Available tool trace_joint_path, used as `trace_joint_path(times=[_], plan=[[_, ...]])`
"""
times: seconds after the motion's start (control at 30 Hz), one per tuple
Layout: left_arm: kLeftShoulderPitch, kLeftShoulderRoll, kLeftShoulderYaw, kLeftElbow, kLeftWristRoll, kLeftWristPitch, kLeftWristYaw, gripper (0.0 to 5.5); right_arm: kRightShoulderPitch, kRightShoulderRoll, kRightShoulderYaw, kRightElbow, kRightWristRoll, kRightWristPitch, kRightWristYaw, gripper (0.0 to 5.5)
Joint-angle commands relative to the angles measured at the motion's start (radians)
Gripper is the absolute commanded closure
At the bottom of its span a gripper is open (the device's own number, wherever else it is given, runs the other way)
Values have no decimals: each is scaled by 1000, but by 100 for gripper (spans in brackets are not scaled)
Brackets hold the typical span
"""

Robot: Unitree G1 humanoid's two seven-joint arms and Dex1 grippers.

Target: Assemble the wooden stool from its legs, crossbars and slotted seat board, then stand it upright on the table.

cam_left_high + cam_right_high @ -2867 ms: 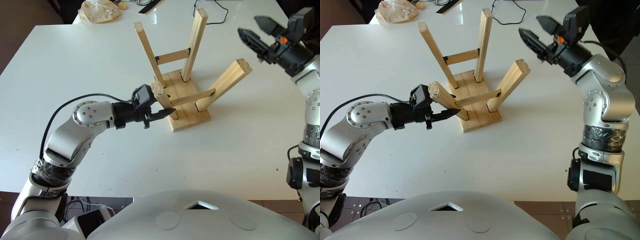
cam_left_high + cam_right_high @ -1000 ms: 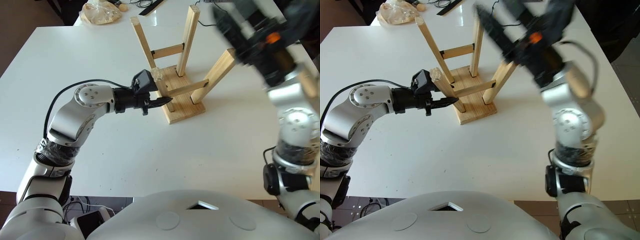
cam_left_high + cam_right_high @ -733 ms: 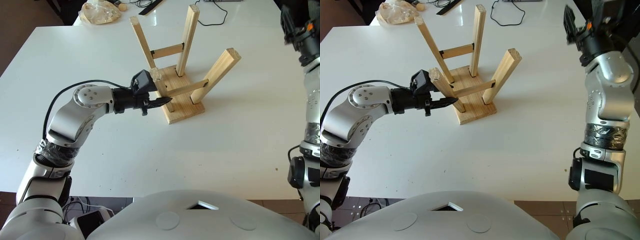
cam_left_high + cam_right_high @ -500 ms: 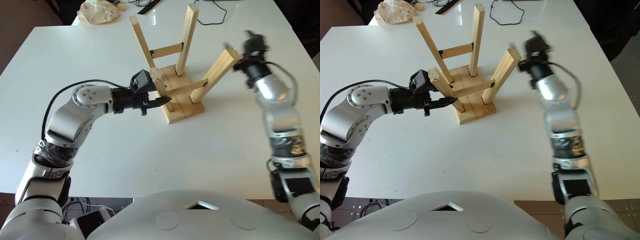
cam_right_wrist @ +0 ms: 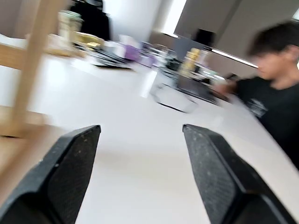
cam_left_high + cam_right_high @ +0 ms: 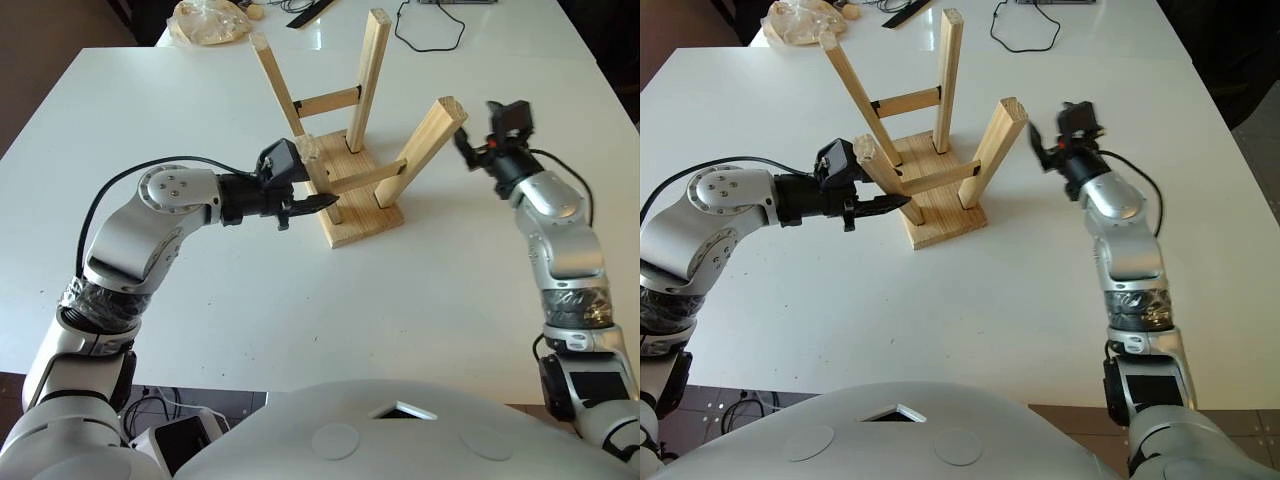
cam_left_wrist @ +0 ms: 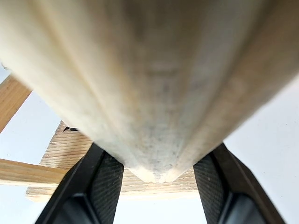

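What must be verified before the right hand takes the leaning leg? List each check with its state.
1. The left hand is shut on the near-left leg: ok.
2. The right hand is open, with nothing between its fingers: ok.
3. The right hand is around the near-right leg: not ok. It sits beside the leg's top end, apart from it.
4. The seat board lies flat on the table: ok.
5. The near-right leg is fully seated in its slot: cannot tell. It tilts outward and the joint is too small to judge.
6. The stool stands upright: not ok. Its legs point up.
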Motion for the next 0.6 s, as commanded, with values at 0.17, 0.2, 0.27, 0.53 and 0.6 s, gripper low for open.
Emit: trace_joint_path(times=[0.17,0.2,0.27,0.53,0.6], plan=[[75,11,-99,57,51,120,-9,345,-11,325,302,-480,379,276,-62,224],[70,9,-106,51,49,126,-12,345,-10,388,362,-638,584,368,-80,224],[68,4,-107,36,43,136,-8,345,-47,412,350,-748,800,463,-98,224],[89,-11,-87,11,24,141,-1,345,-2,245,203,-577,516,465,-45,224],[92,-8,-79,10,20,143,0,345,1,198,190,-519,420,420,-53,224]])
